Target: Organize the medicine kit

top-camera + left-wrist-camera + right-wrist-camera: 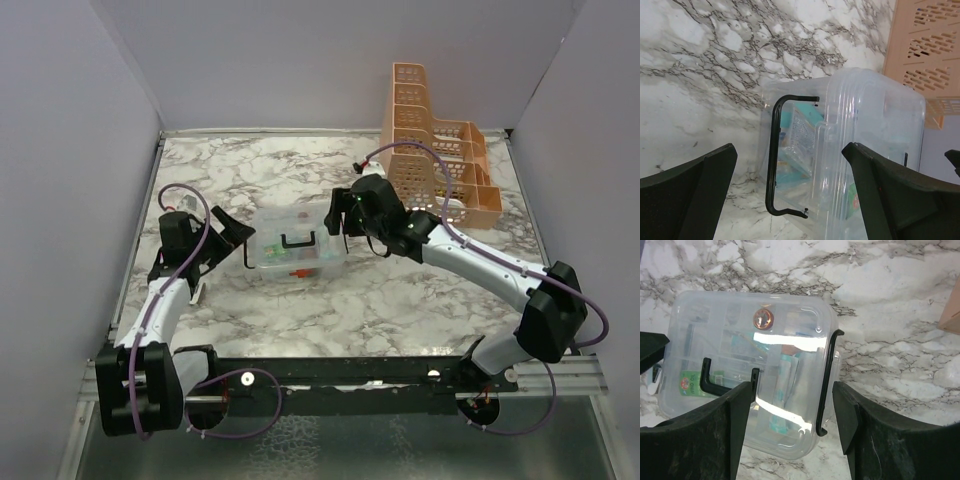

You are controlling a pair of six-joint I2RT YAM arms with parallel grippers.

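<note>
Medicine kit (290,255) is lying flat, lid up and shut, near the middle of the marble table (400,300). Its long axis is running left-right across the overhead view, and its 2 short ends are facing the 2 arms. The black handle (297,240) is sitting on the lid.

Count: 1 kit, 1 handle and 2 black side clips, being the left-end clip (772,155) and the right-end clip (827,382). There is also 1 orange tiered rack (435,150), and 2 grippers. The rack is standing at the far right of the table, well apart from the kit. Packets are showing through the clear lid, too blurred to count.

Left gripper (232,230) is hovering just beside the kit's left end, jaws spread wide and grasping nothing. Its wrist view is showing the kit beyond the fingertips. Right gripper (340,218) is hovering just beside the right end, jaws released and holding nothing. Its wrist view is looking down on the lid, with the right-end clip lying between the 2 fingers.
</note>
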